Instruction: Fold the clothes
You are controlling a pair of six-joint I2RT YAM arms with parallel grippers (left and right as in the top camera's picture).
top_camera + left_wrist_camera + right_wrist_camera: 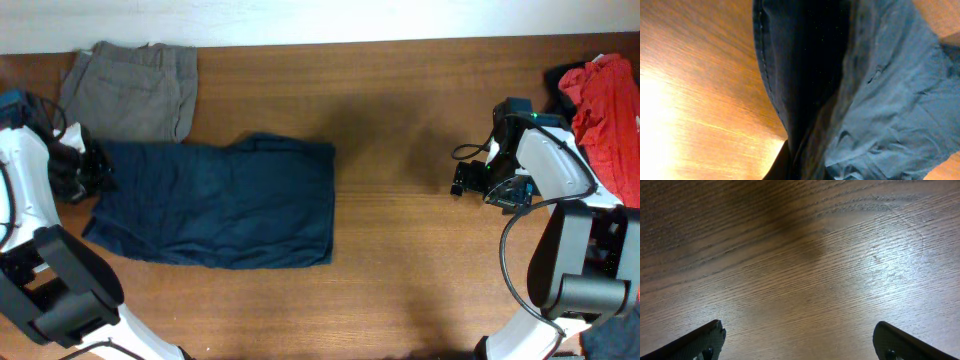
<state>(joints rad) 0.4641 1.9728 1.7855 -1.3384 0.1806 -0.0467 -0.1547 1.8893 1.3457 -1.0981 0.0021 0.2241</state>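
We see the left end effector (97, 168) pinching the navy trousers (225, 205), the right end effector (800, 339) spread above the desk (805, 255).

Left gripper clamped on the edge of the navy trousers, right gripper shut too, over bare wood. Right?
Not quite. The right gripper is open, not shut: the right wrist view shows its jaws spread wide over the bare table. The rest holds: the left gripper is clamped on the edge of the navy trousers.
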